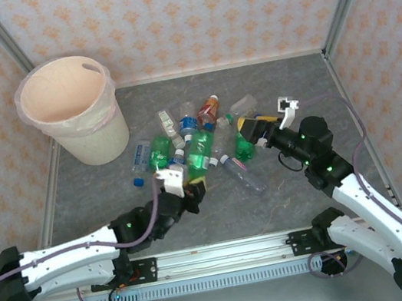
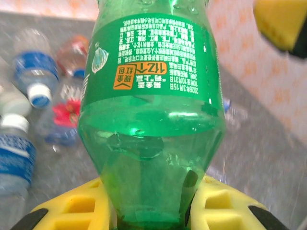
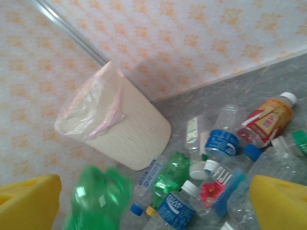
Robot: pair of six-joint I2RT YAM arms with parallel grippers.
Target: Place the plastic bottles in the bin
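So from where I'm standing, the left gripper (image 2: 151, 213) has its yellow pads (image 2: 72, 211) clamped on the narrow end of a green bottle (image 2: 151, 96). I'd say that's the neck end, going by the taper and the label reading upside down to the wrist camera. Grabbing it there makes sense to me: the fat body sticks out ahead of the fingers, so it should be easy to swing over a rim and drop. The bin (image 1: 97, 137) sits in the far left corner of the table (image 1: 315, 91), apart from the pile of bottles (image 1: 205, 130) in the middle. It's on the left arm's side, so that arm doing the carrying seems sensible. The right gripper (image 1: 251, 124) hangs at the right edge of the pile with its jaws wide apart. The blurry green bottle (image 3: 98, 196) in its camera view is the one the left gripper is holding, and nothing sits between its own fingers. With that many bottles lying on the table, I'd guess there's plenty left to do.
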